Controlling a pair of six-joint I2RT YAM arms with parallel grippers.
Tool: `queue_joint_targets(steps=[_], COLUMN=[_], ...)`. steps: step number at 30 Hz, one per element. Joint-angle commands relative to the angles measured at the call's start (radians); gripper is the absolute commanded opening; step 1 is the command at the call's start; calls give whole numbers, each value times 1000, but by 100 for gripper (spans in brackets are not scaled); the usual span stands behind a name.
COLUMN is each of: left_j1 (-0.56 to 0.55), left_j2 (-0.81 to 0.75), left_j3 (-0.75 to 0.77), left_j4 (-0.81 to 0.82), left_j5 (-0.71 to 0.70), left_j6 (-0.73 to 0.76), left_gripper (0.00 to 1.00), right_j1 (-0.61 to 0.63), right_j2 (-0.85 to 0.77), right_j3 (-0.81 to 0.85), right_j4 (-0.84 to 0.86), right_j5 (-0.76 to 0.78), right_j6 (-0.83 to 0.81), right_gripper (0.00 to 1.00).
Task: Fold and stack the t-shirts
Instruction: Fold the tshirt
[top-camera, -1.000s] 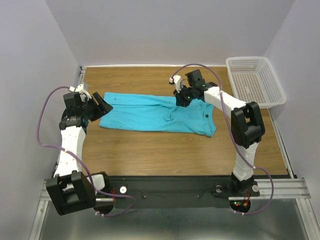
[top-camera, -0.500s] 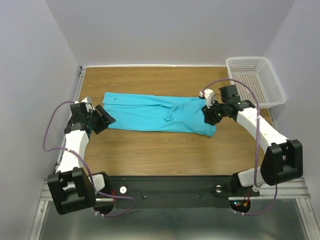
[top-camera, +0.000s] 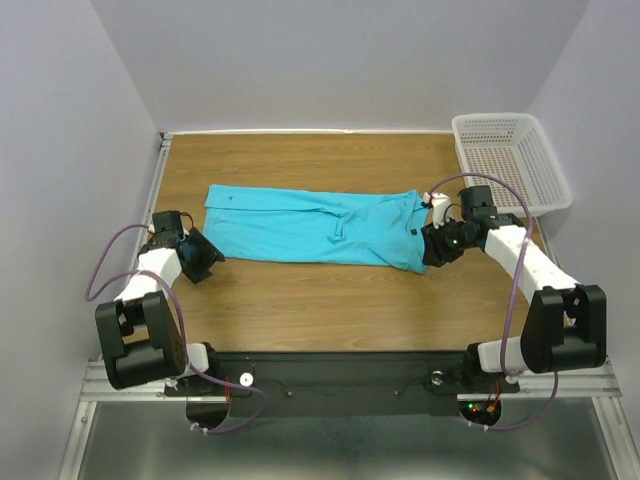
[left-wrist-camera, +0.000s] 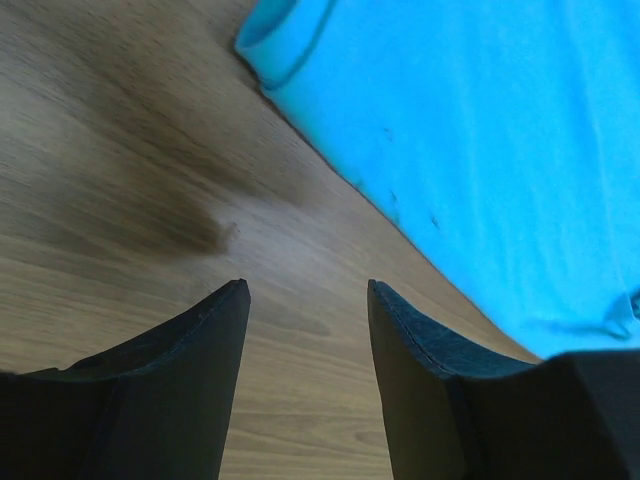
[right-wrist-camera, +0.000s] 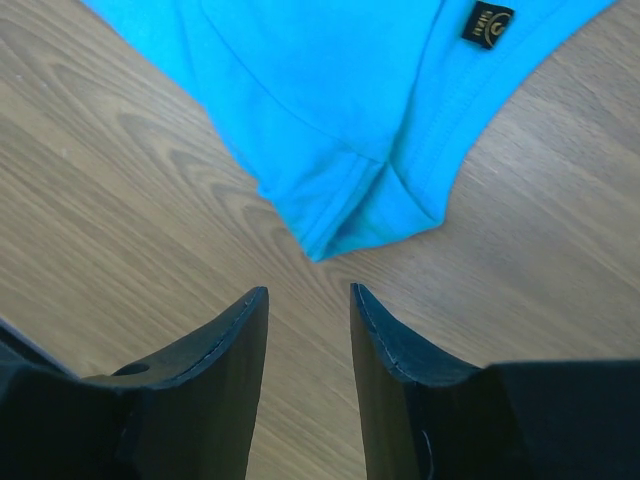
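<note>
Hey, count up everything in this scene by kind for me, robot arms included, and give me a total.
Turquoise t-shirt: 1
White mesh basket: 1
Robot arms: 2, left arm and right arm
Total: 4

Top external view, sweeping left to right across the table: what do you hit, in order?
black two-finger left gripper → bright turquoise cloth t-shirt, spread flat on the wood → black two-finger right gripper at the shirt's right end → white plastic mesh basket
</note>
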Motion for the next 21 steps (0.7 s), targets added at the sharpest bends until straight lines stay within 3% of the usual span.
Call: queue_joint_targets(steps=[1, 13, 21], left_j1=[14, 44, 61], left_j2=[53, 207, 253], left_j3=[66, 137, 130], left_j4=[64, 123, 147], left_j5=[-75, -106, -68], left_j6=[-51, -37, -14], left_gripper=[59, 51, 35], right_j1=[-4, -7, -7], right_j2=[11, 149, 223], right_j3=[-6, 37, 61], right_j4=[5, 7, 25], right_j5=[-86, -144, -128], right_j6=[21, 24, 48], right_gripper=[44, 44, 38])
